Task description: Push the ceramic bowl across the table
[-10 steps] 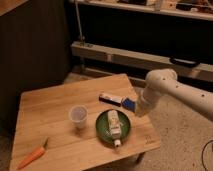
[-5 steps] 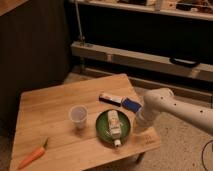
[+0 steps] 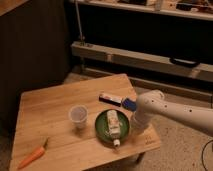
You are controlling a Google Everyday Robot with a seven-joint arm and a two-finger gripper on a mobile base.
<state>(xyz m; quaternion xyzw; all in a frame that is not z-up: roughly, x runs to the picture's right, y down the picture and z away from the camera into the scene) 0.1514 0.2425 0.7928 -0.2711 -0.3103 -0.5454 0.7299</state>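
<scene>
The ceramic bowl [image 3: 103, 129] is a shallow dark-green dish near the front right of the light-wood table [image 3: 50, 107]. A white tube-like item [image 3: 113, 125] lies across it, its cap past the front rim. My gripper [image 3: 136, 123] is at the end of the white arm [image 3: 170, 111], which comes in from the right. The gripper is low over the table, right beside the bowl's right rim. I cannot tell whether it touches the rim.
A translucent plastic cup [image 3: 78, 115] stands just left of the bowl. A carrot [image 3: 32, 156] lies at the front left corner. A flat red-and-white packet [image 3: 111, 98] and a blue item [image 3: 129, 103] lie behind the bowl. The table's right edge [image 3: 150, 131] is close to the gripper.
The arm has come down and moved left, bringing the gripper from above the table's right side to the bowl's right rim. The bowl, with the tube-like item on it, has shifted slightly left; the other things have not visibly moved.
</scene>
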